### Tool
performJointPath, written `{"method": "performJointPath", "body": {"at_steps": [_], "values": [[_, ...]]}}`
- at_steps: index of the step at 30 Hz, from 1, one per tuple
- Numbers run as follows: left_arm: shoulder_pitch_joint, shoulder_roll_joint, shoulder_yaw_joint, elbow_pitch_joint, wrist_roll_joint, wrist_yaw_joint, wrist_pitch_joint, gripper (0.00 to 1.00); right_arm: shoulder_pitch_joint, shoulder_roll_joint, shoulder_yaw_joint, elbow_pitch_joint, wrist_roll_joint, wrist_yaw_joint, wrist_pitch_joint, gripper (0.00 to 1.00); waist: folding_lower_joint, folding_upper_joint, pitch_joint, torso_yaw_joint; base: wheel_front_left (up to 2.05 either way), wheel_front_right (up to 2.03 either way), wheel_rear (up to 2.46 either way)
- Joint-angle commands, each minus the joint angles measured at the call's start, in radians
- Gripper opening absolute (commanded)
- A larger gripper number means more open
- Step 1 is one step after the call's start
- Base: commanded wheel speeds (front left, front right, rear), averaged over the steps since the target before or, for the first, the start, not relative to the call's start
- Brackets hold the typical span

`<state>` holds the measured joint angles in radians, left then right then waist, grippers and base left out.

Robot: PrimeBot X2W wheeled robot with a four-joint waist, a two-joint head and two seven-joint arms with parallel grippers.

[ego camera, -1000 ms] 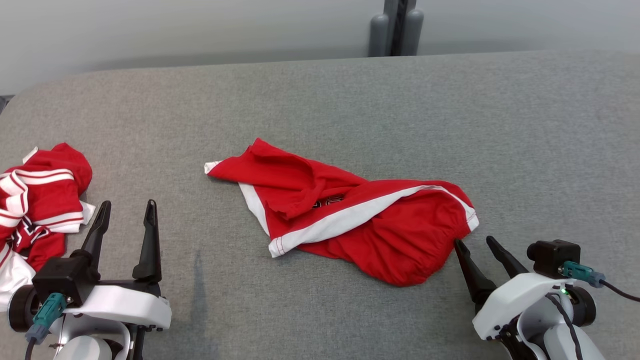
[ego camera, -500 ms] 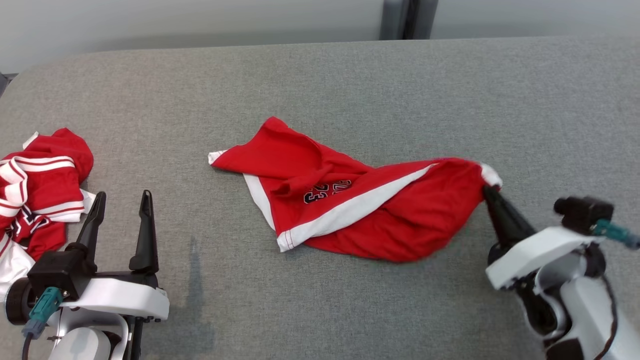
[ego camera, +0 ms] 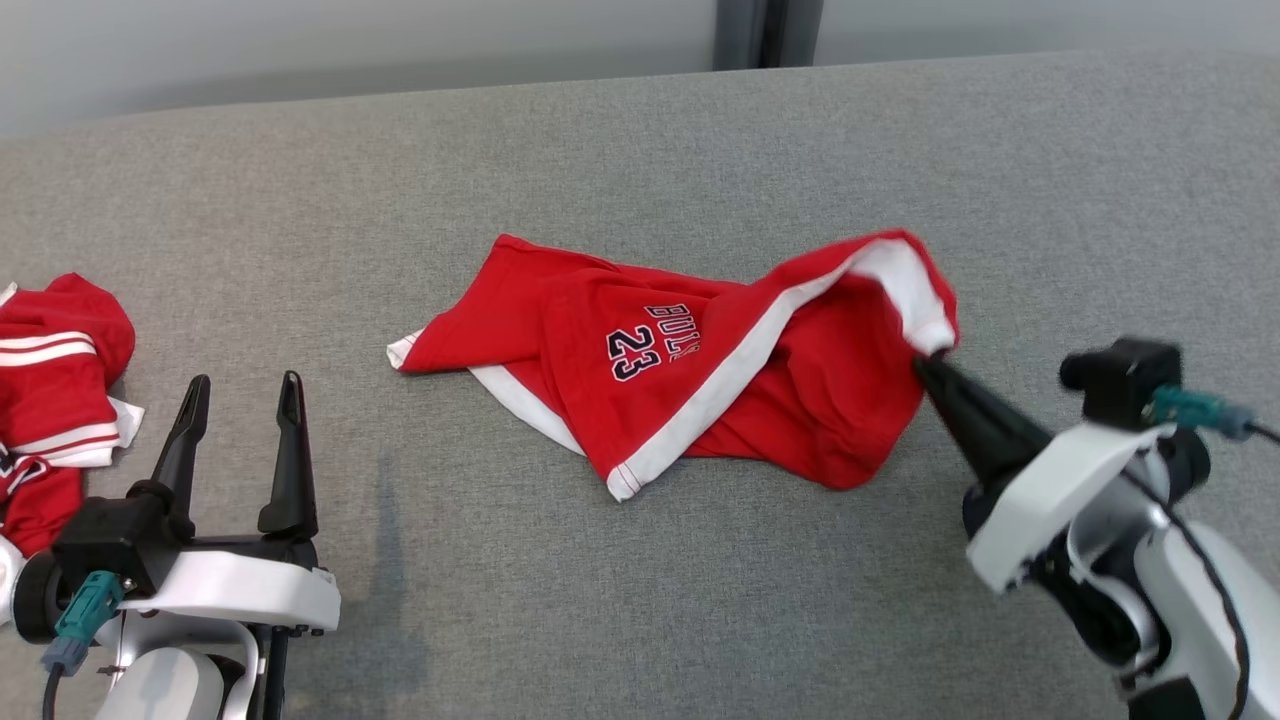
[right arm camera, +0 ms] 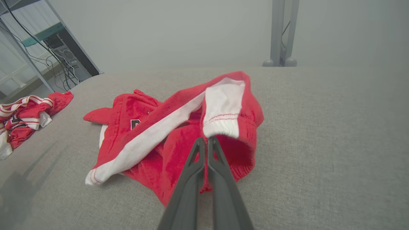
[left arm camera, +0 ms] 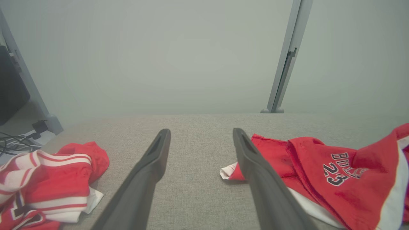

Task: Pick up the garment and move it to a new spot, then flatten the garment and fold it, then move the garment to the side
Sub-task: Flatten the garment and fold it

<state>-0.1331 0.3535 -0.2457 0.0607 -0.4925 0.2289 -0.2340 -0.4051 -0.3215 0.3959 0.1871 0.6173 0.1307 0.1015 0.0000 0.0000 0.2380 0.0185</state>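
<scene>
Garment [ego camera: 790, 390] is a pair of red shorts with a white stripe [ego camera: 715, 385] along the side and a dark print [ego camera: 650, 340] that reads "BULLS 23". It lies crumpled near the middle of the grey cloth-covered surface [ego camera: 640, 160], and most of it rests on this surface. Its right end is raised and forms a small peak, with a white band folded over at the top. Its left end, with a small white corner, lies flat and points toward the robot's left.

The right gripper [ego camera: 922, 362] is clenched on the garment at the raised end. In the right wrist view the two fingers are pressed together, and a thin strip of red cloth shows between them, just under the white band with red stitching. The arm comes in from the lower right of the head view, with the fingers pointing up and to the left.

The left gripper [ego camera: 245, 385] is released: its fingers stand wide apart and grasp nothing. It hovers at the lower left over bare surface, apart from the garment. In the left wrist view the white corner of the garment appears beyond the right-hand finger, farther along the surface.

A pile [ego camera: 55, 400] of other red and white striped clothes lies at the left edge of the surface, near the left gripper and well apart from the garment. A grey post [ego camera: 765, 30] stands behind the far edge, in front of a pale wall [ego camera: 300, 40].
</scene>
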Motion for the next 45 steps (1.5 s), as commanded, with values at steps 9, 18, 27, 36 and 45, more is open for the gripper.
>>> {"method": "performJointPath", "body": {"at_steps": [9,18,27,36,45], "values": [[-0.035,-0.003,-0.004,0.013,-0.005,-0.01,-0.011,1.0,0.132,-0.013,0.022,0.089,-0.026,0.0,0.031,0.0,0.0,0.0,0.021,-0.017,0.0,0.0,0.0],[-0.047,-0.004,-0.015,0.026,-0.007,-0.018,-0.011,1.0,0.12,0.028,-0.034,0.182,-0.036,0.0,-0.083,1.0,0.0,0.0,0.014,-0.017,0.0,0.0,0.0],[-0.013,-0.008,-0.011,0.03,-0.014,-0.004,-0.014,1.0,0.181,0.044,-0.223,0.139,-0.136,0.0,-0.188,1.0,0.0,0.0,-0.03,-0.022,0.0,0.0,0.0],[0.016,-0.012,-0.024,0.016,-0.006,0.01,-0.009,1.0,0.177,0.144,-0.409,-0.033,-0.347,0.0,-0.274,1.0,0.0,0.0,-0.084,-0.024,0.0,0.0,0.0],[0.043,-0.01,-0.054,0.015,0.001,0.012,0.008,1.0,0.246,0.197,-0.398,-0.109,-0.395,0.0,-0.218,1.0,0.0,0.0,-0.131,-0.017,0.0,0.0,0.0]]}}
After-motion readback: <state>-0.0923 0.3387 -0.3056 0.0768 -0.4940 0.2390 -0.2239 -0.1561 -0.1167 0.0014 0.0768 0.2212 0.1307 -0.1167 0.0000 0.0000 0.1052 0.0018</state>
